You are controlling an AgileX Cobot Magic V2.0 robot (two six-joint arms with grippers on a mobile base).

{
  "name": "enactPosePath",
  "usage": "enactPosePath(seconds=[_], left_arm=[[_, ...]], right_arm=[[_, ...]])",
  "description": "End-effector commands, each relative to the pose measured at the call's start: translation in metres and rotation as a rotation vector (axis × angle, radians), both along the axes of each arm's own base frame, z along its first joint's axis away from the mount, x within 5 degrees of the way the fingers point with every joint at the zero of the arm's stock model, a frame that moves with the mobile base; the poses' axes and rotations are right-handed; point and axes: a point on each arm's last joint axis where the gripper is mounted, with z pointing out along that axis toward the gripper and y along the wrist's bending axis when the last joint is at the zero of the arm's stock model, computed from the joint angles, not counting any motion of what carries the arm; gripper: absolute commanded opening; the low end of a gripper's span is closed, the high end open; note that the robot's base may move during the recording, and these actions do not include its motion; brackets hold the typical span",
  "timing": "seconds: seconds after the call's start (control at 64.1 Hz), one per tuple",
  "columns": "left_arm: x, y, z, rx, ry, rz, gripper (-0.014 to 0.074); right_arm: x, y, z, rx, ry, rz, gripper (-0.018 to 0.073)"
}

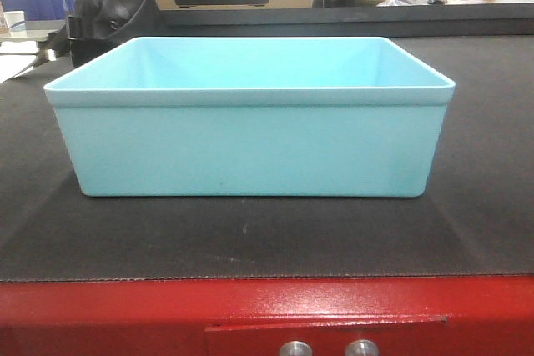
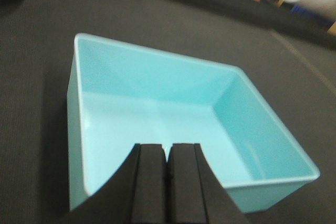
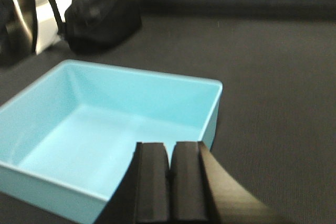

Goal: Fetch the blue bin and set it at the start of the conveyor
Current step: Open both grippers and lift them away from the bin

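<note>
Looks basically done: the bin [image 1: 250, 135] sits upright on the belt [image 1: 250, 239], just past the red edge [image 1: 108, 314] at 6 o'clock. Both grippers [image 2: 168, 161] [image 3: 169, 161] hover above it, jaws pressed together, holding nothing.

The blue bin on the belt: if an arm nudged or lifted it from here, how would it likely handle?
The blue bin looks empty, so it is probably light. Its smooth plastic walls may slip in a grip, though the rolled rim offers a hold. Wide and low on the textured conveyor start, it should drag rather than tip or roll.
</note>
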Motion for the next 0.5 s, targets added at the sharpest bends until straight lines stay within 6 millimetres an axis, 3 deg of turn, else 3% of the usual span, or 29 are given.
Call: enactPosePath(seconds=[0.0, 0.25, 0.484], left_arm=[[-0.014, 0.005, 0.013, -0.051, -0.086, -0.014, -0.0111], [-0.040, 0.018, 0.032, -0.111, -0.210, -0.015, -0.0111], [-0.043, 0.019, 0.034, -0.120, -0.227, -0.016, -0.0111]], right_arm=[[-0.012, -0.003, 0.010, 0.012, -0.088, 0.013, -0.0162], [-0.035, -0.010, 0.027, 0.059, -0.229, 0.027, -0.0162], [-0.037, -0.009, 0.031, 0.074, -0.276, 0.044, -0.0162]])
